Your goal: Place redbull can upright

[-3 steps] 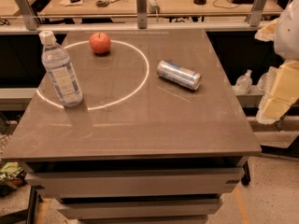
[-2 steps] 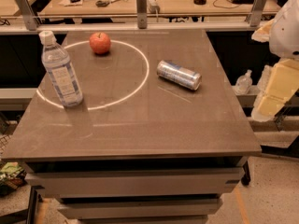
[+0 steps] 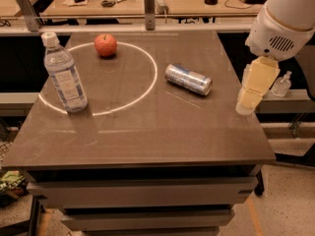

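The redbull can [image 3: 188, 79] lies on its side on the worktop [image 3: 147, 136], right of centre, just outside the right edge of a white circle [image 3: 152, 82] marked on the surface. Its long axis runs from upper left to lower right. The silver body shows blue patches, but no lettering on it can be read.

The gripper [image 3: 247, 102] hangs at the right edge of the worktop, to the right of the can and apart from it, a cream-coloured part pointing downward below the white arm housing. Whether its jaws are spread or pressed together cannot be told.

A clear water bottle [image 3: 64, 75] with a white cap stands upright on the left arc of the circle. Its pale label carries print too small to read. A red apple [image 3: 105, 45] sits inside the circle near its far rim, well apart from the can.
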Available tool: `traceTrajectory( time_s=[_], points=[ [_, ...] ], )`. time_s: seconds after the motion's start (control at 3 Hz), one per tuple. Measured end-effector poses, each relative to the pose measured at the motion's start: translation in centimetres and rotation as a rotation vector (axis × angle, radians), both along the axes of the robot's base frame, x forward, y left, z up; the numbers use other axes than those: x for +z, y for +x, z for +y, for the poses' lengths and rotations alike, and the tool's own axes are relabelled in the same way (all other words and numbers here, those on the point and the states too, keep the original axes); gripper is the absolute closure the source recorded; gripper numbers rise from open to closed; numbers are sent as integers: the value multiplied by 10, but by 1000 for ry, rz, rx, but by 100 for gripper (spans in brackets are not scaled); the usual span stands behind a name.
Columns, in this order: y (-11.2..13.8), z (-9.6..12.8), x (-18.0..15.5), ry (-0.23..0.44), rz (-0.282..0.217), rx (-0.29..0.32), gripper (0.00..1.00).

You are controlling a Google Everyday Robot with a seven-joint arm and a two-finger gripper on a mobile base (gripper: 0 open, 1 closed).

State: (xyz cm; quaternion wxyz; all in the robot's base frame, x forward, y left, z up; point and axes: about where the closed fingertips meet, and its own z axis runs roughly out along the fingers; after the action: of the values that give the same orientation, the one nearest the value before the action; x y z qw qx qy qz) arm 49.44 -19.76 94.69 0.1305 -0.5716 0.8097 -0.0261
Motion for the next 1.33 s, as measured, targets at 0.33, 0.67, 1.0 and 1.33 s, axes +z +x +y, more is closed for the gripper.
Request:
traceTrajectory(
  time_s=[0.33, 0.67, 1.0, 1.33],
  points=[
    [19, 21, -21, -8, 73, -58, 0],
    [39, 38, -35, -14, 97, -121, 0],
    [62, 58, -38, 5, 87, -158, 0],
    [81, 76, -37, 47, 69, -161, 0]
  ],
)
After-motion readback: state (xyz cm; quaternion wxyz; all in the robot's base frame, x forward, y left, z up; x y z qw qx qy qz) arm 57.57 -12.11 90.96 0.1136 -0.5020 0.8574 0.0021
